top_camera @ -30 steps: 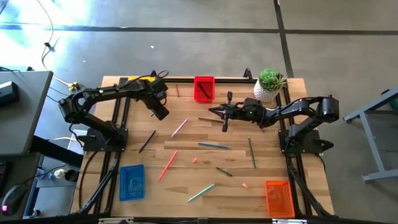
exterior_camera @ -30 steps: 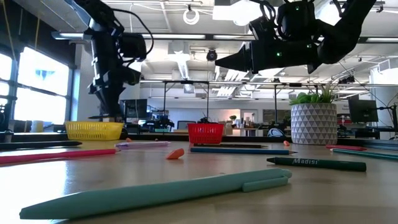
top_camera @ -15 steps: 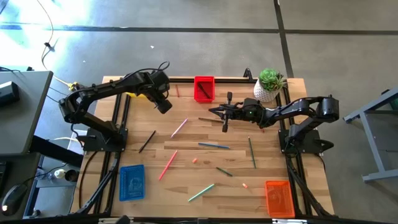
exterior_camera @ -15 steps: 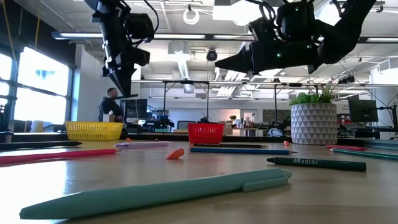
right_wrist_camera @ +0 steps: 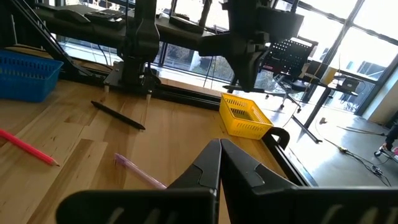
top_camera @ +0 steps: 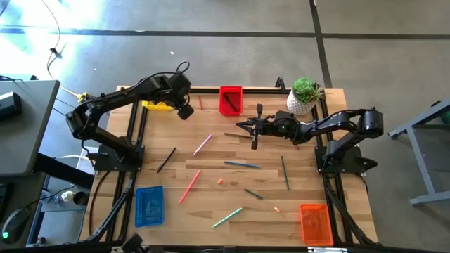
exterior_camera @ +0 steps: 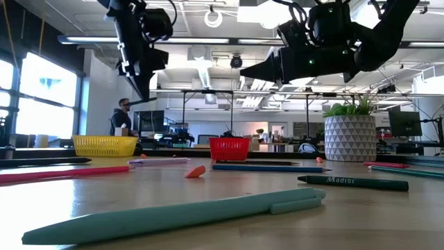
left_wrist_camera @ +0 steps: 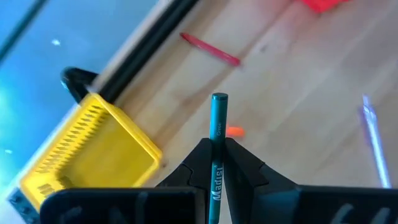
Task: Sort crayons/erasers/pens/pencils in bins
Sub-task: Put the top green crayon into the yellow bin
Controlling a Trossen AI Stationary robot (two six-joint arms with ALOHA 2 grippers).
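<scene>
My left gripper hangs above the table's far left part, beside the yellow bin, and is shut on a teal crayon. In the left wrist view the yellow bin lies below and to one side of the crayon's tip. The red bin stands at the far edge, the blue bin at the near left and the orange bin at the near right. My right gripper is shut on nothing and points level toward the table's left, high over the middle. My left gripper pinches the teal crayon between its two fingers, with the crayon lying crosswise to them. Its free end sticks out sideways from the fingertips. The fingers slant steeply down from above. The crayon is lifted clear of the table.
Loose on the wood lie a pink pen, a black pen, a blue pencil, a red pencil, a green pencil, a teal pen and small orange erasers. A white plant pot stands far right.
My left gripper has risen and gone toward the table's far edge, nearer the yellow bin, tipping to a less steep slant. It has stayed shut.
</scene>
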